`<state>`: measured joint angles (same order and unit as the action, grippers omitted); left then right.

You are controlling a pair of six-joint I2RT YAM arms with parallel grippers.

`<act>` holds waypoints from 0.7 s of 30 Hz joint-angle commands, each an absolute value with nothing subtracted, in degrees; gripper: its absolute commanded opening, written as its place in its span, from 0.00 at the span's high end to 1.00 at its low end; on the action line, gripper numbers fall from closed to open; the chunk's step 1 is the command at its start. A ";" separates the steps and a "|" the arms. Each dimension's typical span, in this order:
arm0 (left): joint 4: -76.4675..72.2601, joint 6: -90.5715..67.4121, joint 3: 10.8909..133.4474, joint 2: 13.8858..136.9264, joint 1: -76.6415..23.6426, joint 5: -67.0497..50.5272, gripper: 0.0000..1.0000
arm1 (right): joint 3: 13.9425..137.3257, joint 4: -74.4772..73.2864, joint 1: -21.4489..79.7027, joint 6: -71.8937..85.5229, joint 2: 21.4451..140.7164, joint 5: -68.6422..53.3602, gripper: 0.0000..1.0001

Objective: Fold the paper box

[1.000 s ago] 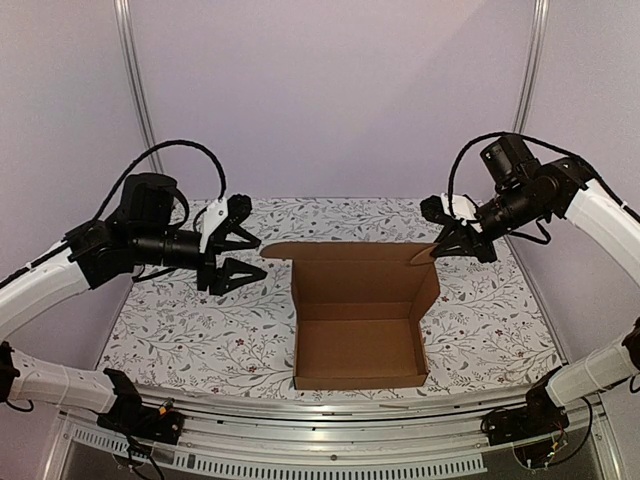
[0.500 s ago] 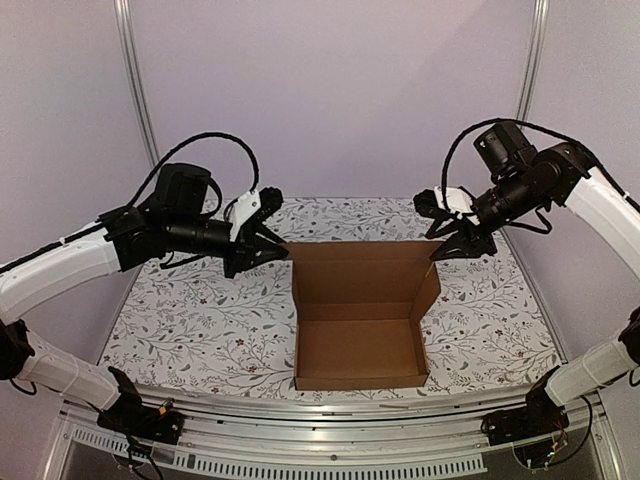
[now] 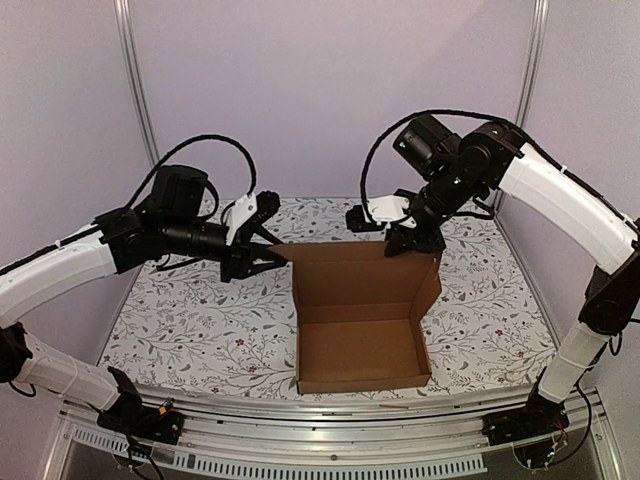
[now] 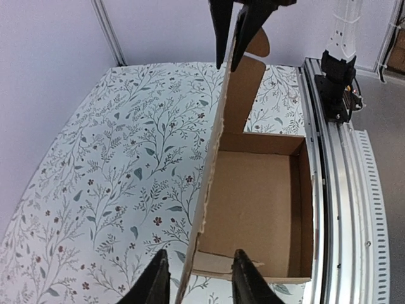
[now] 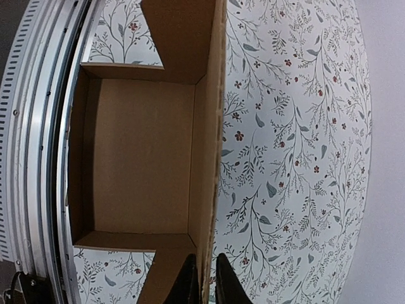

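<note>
Change, left arm: a second ago the left pincer (image 3: 283,256) was already just at the left tip of the lid; it has since moved slightly further in at the left end of the upright lid panel (image 3: 355,275).
Change, right arm: the right pincer (image 3: 405,243) has left the lid's far right corner and moved inward along the top edge.
Meaning for the task: both arms now meet the lid's top edge, so closing the lid over the tray looks like the step in hand; the walls already stand, the lid is not yet down.
Left pincer state: its fingers (image 4: 157,282) are apart, straddling the lid's edge with a gap showing on each side.
Right pincer state: its fingers (image 5: 188,278) sit against both faces of the lid edge, apparently clamped on it.
Box position: on the floral tabletop (image 3: 200,320), near the front edge, roughly midway between the arms, tray opening upward, lid rising from the back wall.
Material: plain brown corrugated cardboard, unprinted, matte, with a raw edge that looks slightly ragged in the left wrist view.
Shape: shallow rectangular tray with four low walls; the lid is a broad flat sheet with a rounded ear (image 4: 258,45) at its right end.
Handling judgement: the sheet looks light and stiff, likely to pivot at the rear crease rather than bend.
</note>
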<state>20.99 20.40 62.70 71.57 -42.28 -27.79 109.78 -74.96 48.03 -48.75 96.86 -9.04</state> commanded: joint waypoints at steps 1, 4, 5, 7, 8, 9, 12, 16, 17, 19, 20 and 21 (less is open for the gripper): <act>26.86 23.10 62.43 64.65 -42.34 -26.21 0.58 | 112.44 -81.32 48.64 -48.24 97.80 -6.63 0.93; 26.87 24.21 59.92 57.86 -40.57 -21.02 0.49 | 111.98 -81.41 48.67 -49.82 96.86 -6.85 0.96; 26.20 24.44 58.77 56.03 -39.43 -19.69 0.49 | 111.91 -81.47 48.67 -50.16 96.50 -6.90 0.96; 24.59 24.65 57.13 53.72 -37.01 -17.68 0.49 | 111.72 -81.60 48.69 -51.09 95.84 -7.46 0.97; 24.00 24.70 56.77 53.90 -36.03 -17.77 0.50 | 111.63 -81.56 48.63 -51.50 95.60 -7.89 0.97; 23.76 24.62 56.78 54.97 -35.37 -18.21 0.51 | 111.57 -81.52 48.68 -51.70 95.35 -8.10 0.97; 26.49 24.55 59.88 61.30 -34.73 -22.31 0.56 | 111.53 -81.36 48.72 -51.71 95.10 -8.43 0.97; 27.09 23.38 62.04 66.38 -34.87 -30.06 0.58 | 110.87 -80.93 48.73 -50.98 95.33 -8.37 0.97; 26.74 23.03 62.05 66.82 -35.01 -31.33 0.58 | 110.73 -80.84 48.75 -50.33 95.48 -8.35 0.97; 26.12 22.81 62.06 67.33 -35.56 -32.00 0.58 | 110.60 -80.73 48.80 -49.64 95.75 -8.56 0.97; 25.81 22.77 61.99 67.51 -35.94 -32.44 0.58 | 110.41 -80.36 48.74 -49.38 95.67 -8.58 0.97; 25.57 22.65 61.90 67.64 -36.35 -33.00 0.59 | 110.39 -80.07 48.82 -49.24 95.64 -8.50 0.97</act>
<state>25.96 23.51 61.12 68.58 -35.53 -27.90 110.67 -76.55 48.36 -50.26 96.90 -7.84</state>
